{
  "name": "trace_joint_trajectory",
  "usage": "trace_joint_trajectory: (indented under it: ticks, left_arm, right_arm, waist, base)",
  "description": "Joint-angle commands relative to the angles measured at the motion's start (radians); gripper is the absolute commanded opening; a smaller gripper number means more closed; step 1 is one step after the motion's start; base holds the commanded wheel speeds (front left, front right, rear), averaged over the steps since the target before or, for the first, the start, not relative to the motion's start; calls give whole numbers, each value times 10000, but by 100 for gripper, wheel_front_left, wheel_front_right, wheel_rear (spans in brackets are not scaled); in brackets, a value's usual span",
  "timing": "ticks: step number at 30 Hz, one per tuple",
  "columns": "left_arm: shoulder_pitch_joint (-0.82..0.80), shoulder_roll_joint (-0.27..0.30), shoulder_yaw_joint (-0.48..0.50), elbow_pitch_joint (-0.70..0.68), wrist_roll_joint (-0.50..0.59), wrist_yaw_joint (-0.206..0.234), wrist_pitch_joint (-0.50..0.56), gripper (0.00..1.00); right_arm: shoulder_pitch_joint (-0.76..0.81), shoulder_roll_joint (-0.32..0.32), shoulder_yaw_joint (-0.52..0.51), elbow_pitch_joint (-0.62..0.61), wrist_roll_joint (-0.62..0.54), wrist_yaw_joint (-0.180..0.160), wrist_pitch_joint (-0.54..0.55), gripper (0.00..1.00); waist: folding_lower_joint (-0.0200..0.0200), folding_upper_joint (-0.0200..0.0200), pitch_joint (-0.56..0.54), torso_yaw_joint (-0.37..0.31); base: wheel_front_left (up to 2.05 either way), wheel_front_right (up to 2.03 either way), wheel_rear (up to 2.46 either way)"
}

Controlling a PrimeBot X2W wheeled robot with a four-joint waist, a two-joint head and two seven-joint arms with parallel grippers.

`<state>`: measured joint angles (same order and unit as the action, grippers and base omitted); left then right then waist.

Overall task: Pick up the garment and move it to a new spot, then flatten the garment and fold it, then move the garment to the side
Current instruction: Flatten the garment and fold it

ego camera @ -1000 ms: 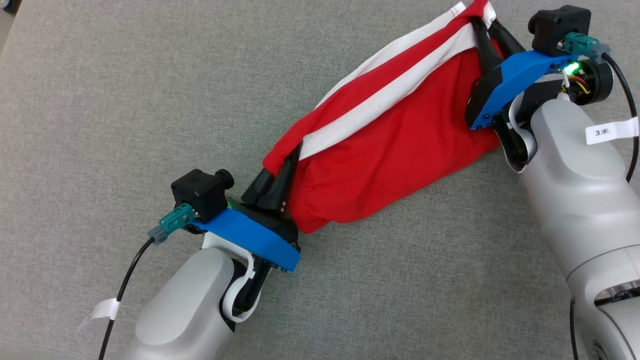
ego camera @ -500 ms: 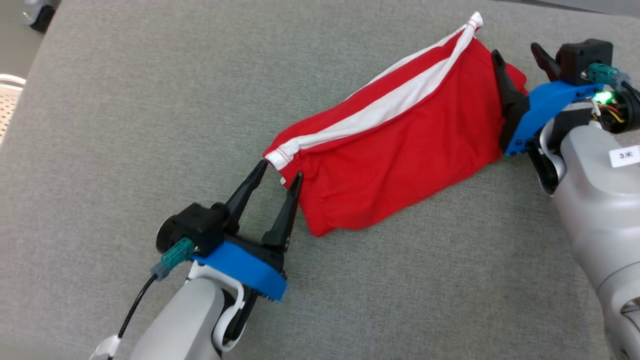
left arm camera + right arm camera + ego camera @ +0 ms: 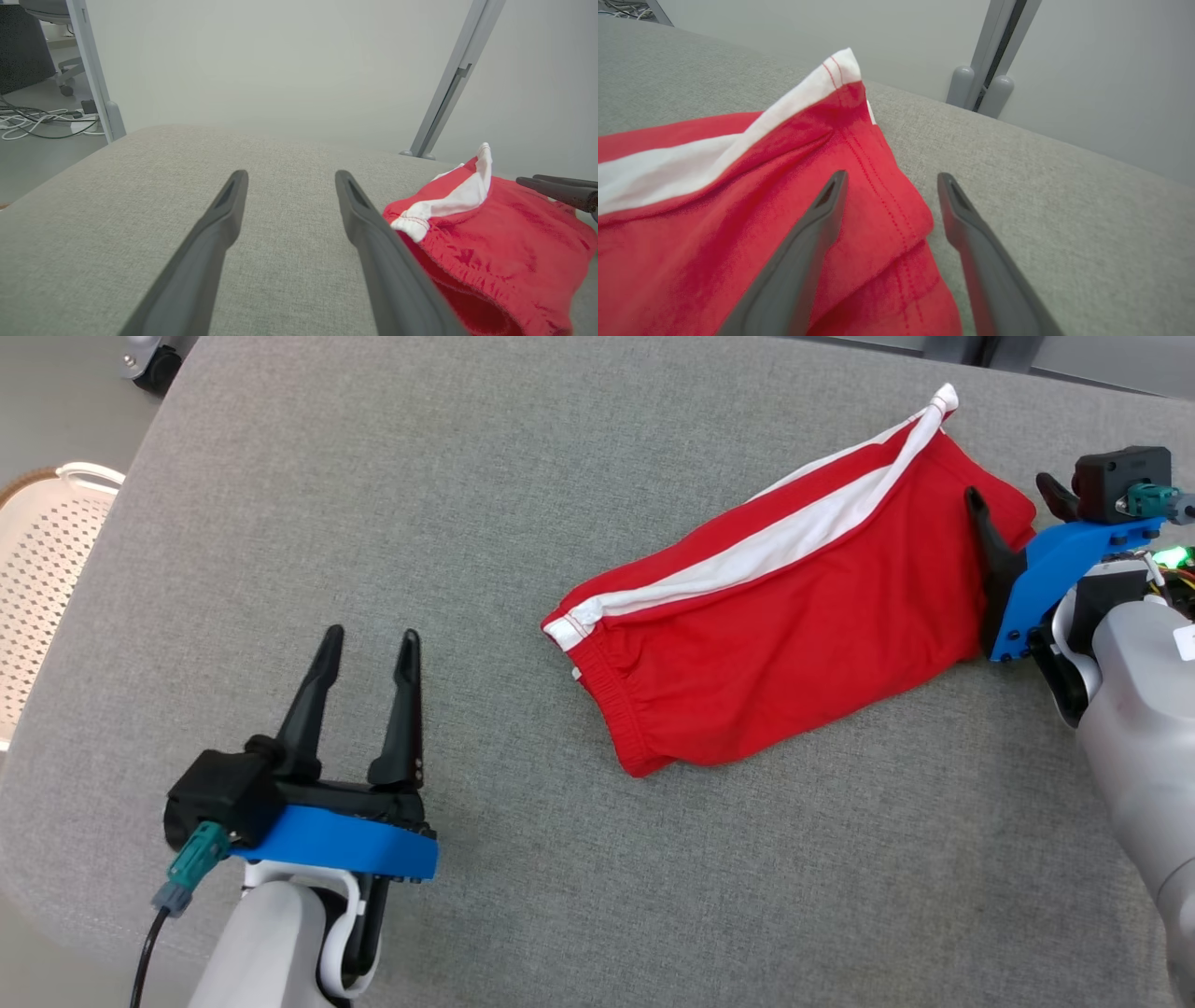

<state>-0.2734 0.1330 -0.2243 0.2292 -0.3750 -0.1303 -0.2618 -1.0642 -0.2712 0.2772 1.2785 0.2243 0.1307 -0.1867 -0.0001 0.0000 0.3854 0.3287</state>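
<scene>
The garment (image 3: 794,616), red shorts with a white side stripe, lies folded in a long slanted shape on the grey padded surface (image 3: 467,504). My left gripper (image 3: 371,635) is open and empty, well to the left of the waistband end. In the left wrist view the left gripper (image 3: 290,175) hovers over bare fabric, with the garment (image 3: 490,224) off to its right. My right gripper (image 3: 1011,490) is open at the garment's right end. Its left finger sits over the hem in the right wrist view, where the right gripper (image 3: 893,176) straddles the garment (image 3: 738,210) edge without holding it.
A white perforated basket (image 3: 47,569) stands beyond the surface's left edge. Grey metal frame posts (image 3: 448,88) (image 3: 990,46) rise behind the surface. Cables (image 3: 37,123) lie on the floor at far left. The other arm's fingers (image 3: 556,186) show at the right.
Both grippers opened and let go of the garment, which now rests on the surface. My left gripper drew back and away to the left. The head camera also shifted.
</scene>
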Motion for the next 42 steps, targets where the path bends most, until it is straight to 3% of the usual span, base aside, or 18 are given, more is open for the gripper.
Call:
trace_joint_trajectory:
  ticks: [1,8,9,10,11,12,13,22,30,42]
  left_arm:
    - [171,-103,304,-134,166,-8,-41,100]
    - [484,-414,1308,-313,939,-8,-41,100]
    - [511,-467,1468,-331,1002,-8,-43,100]
    - [537,-522,1596,-348,1058,-8,-43,100]
    - [545,-575,1712,-364,1117,-8,-41,100]
    - [545,-613,1805,-369,1152,-8,-41,100]
    - [534,-645,1871,-366,1189,-8,-41,100]
    - [566,-775,1944,-303,1413,-8,-41,100]
    - [897,-727,2120,-308,1766,-8,-43,100]
    - [1689,-465,2444,-380,2112,-8,-43,100]
  right_arm:
    - [148,-102,-40,50,59,1,92,100]
    - [425,-178,-152,108,84,1,870,100]
    - [484,-136,-169,117,139,1,1026,94]
    - [558,-71,-166,131,189,1,1158,83]
    - [615,-40,-146,143,217,1,1238,36]
    - [645,-38,-120,150,239,1,1269,10]
    - [661,-19,-99,159,264,1,1258,0]
    - [642,256,-161,87,524,1,435,0]
    - [1591,524,41,-429,1157,1,-553,0]
    - [4711,230,-321,-3284,2886,1,-789,0]
  waist:
    - [1,0,1,36]
    - [1,0,-19,115]
    - [1,0,-16,111]
    - [1,0,-8,106]
    - [1,0,1,101]
    - [1,0,7,94]
    - [1,0,20,91]
    - [1,0,-157,-141]
    - [1,0,-909,-949]
    - [1,0,-2003,-2304]
  base:
    - [0,0,0]
    - [0,0,0]
    - [0,0,0]
    - [0,0,0]
    - [0,0,0]
    - [0,0,0]
    - [0,0,0]
    - [0,0,0]
    - [0,0,0]
    - [0,0,0]
